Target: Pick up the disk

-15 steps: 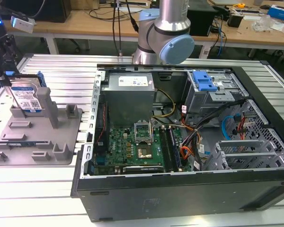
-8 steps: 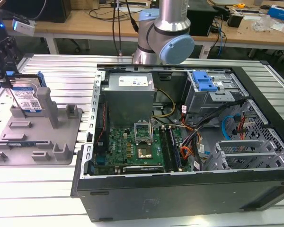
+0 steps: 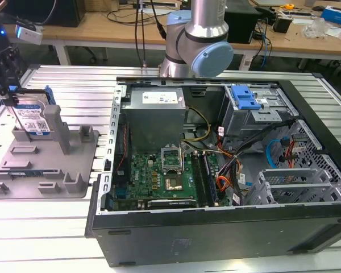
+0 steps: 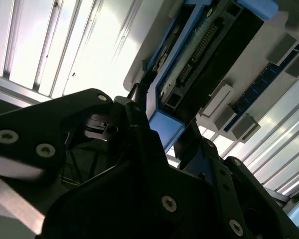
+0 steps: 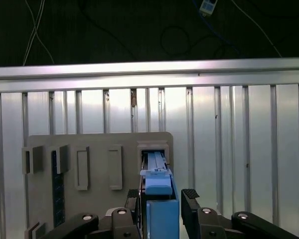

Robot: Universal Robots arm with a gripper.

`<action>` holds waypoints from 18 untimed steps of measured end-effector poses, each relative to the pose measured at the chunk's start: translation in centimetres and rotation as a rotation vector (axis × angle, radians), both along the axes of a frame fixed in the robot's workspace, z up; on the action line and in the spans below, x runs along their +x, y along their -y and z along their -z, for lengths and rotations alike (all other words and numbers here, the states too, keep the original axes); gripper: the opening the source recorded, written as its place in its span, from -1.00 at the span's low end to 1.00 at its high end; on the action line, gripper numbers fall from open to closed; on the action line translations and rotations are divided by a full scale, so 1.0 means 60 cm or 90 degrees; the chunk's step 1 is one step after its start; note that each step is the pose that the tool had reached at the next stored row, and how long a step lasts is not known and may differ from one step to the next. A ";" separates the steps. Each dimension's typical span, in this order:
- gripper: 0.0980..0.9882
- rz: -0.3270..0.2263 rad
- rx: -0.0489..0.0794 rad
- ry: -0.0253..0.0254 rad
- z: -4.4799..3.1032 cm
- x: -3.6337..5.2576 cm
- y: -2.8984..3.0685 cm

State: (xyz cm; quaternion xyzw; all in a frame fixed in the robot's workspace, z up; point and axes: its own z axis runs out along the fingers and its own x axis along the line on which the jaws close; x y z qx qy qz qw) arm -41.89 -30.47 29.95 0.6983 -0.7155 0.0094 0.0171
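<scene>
The disk (image 3: 33, 116), a silver drive with a blue-and-white label and blue side rails, stands on edge in the grey holder (image 3: 74, 165) at the exterior view's far left. My gripper (image 3: 11, 94) comes down over its top edge. In the first wrist view the gripper (image 5: 161, 195) straddles the disk's blue rail (image 5: 157, 186), with a black fingertip (image 5: 191, 195) on each side and narrow gaps visible, so it is open. The disk's far end sits in the holder's slot (image 5: 154, 148). The second wrist view shows the disk (image 4: 199, 55) and one fingertip (image 4: 139, 97) beside the rail.
An open computer case (image 3: 216, 170) with motherboard, cables and a blue drive-cage latch (image 3: 244, 98) fills the middle and the exterior view's right. The arm's base (image 3: 196, 40) rises behind it. The grey holder has several upright posts (image 3: 54, 122). A ribbed metal table (image 3: 45, 227) lies underneath.
</scene>
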 end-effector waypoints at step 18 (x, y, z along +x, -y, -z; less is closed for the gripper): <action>-0.40 0.000 0.000 -0.0001 0.004 0.000 0.0049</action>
